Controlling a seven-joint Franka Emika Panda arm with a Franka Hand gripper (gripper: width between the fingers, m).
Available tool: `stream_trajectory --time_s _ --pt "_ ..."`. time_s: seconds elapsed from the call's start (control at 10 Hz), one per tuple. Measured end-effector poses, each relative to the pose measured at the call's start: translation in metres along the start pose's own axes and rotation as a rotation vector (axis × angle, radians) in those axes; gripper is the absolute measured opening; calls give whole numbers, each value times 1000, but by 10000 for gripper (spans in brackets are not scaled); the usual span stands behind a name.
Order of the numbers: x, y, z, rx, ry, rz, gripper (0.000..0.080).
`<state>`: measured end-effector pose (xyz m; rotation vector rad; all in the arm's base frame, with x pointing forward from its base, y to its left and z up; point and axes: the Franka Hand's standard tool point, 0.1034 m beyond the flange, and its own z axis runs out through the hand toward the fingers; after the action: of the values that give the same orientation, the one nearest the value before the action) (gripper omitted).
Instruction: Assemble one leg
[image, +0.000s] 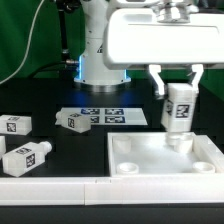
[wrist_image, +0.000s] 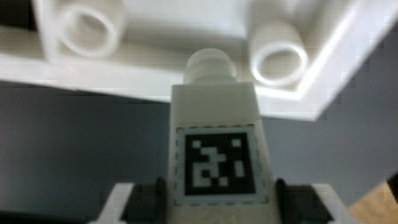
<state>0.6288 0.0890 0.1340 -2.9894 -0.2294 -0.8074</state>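
leg (image: 179, 108) over tray (image: 150, 172), marker board (image: 100, 117) behind

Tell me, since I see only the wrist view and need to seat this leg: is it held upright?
Observer: Yes. The leg hangs upright in the gripper, peg down, above the far edge of the white tray-like piece.
Operator: Are any other legs around?
Observer: Three more legs lie on the black table at the exterior view's left, apart from the tray-like piece.
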Motion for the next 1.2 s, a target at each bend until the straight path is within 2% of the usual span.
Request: stream_trajectory --time_s 0.1,0.4,0.6,1.0,1.2 --pt "1 -7 1 2 6 6 285" --pt "-1 -6 3 -1 9 2 285" --pt "-11 -11 15 -2 8 -4 285" --pt "-12 -18 30 3 0 -9 286" --pt "-20 -20 38 3 -10 -13 286"
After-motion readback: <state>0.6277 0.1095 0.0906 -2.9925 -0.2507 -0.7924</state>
